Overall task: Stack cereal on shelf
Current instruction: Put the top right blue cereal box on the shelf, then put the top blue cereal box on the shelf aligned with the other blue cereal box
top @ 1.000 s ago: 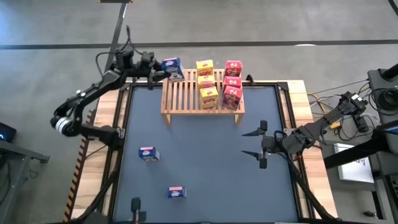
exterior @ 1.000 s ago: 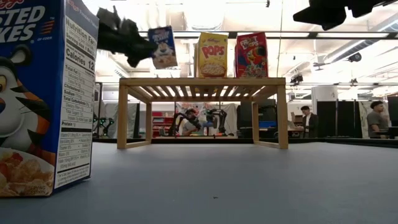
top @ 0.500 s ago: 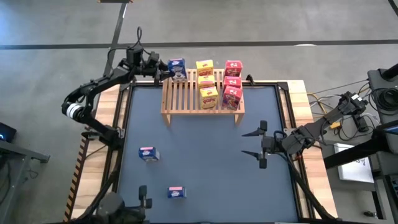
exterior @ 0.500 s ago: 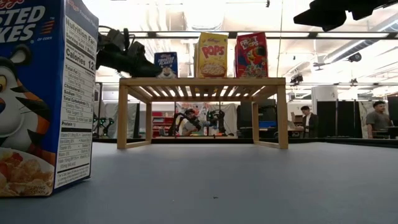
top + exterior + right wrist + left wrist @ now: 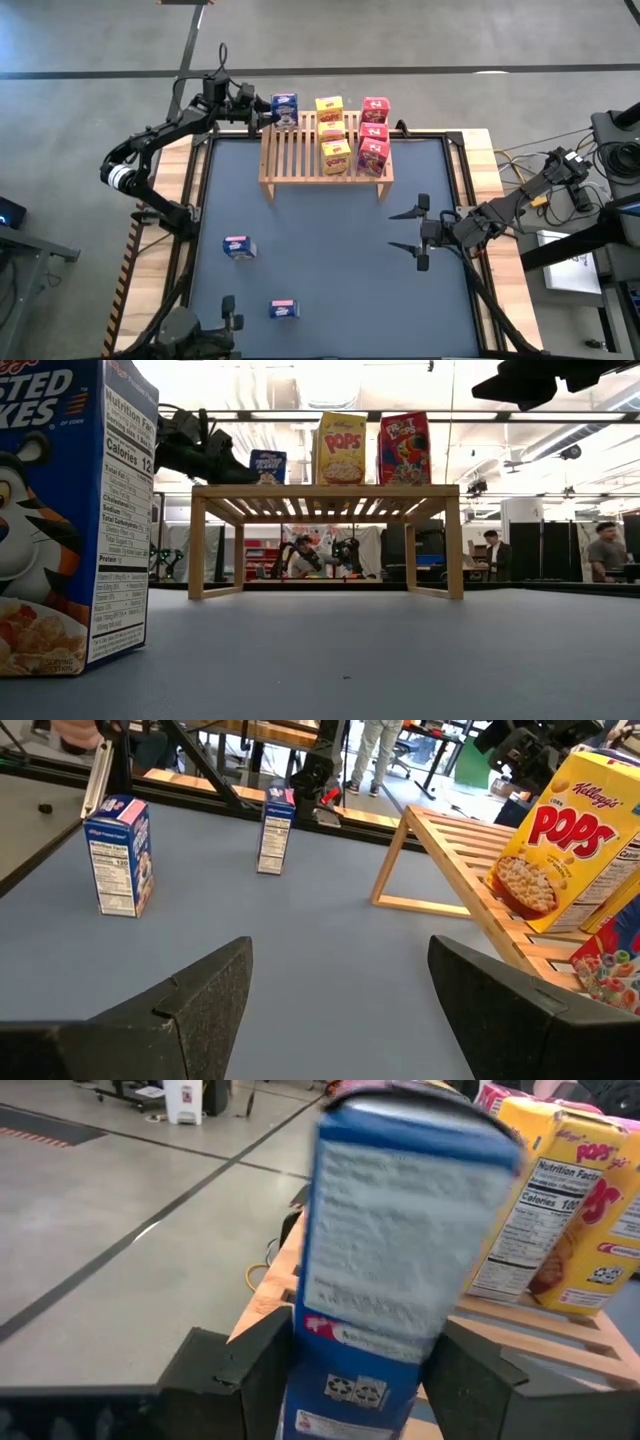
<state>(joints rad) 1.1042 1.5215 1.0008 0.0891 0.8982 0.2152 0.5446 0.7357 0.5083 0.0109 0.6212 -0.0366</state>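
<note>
At rack's (image 5: pixel 325 150) back-left corner, left gripper (image 5: pixel 268 110) clamps a blue box (image 5: pixel 285 106), base hidden; right gripper (image 5: pixel 408 232) wide, mid-table.

A grey-topped bench (image 5: pixel 330 250) carries a slatted wooden shelf (image 5: pixel 300 155) at its far edge, and two blue cereal boxes stand well apart from it, one (image 5: pixel 238 247) behind the other (image 5: pixel 284 310).

"POPS" on yellow box (image 5: pixel 342 448); "Nutrition Facts", probably, on blue box (image 5: pixel 60 510)
</note>
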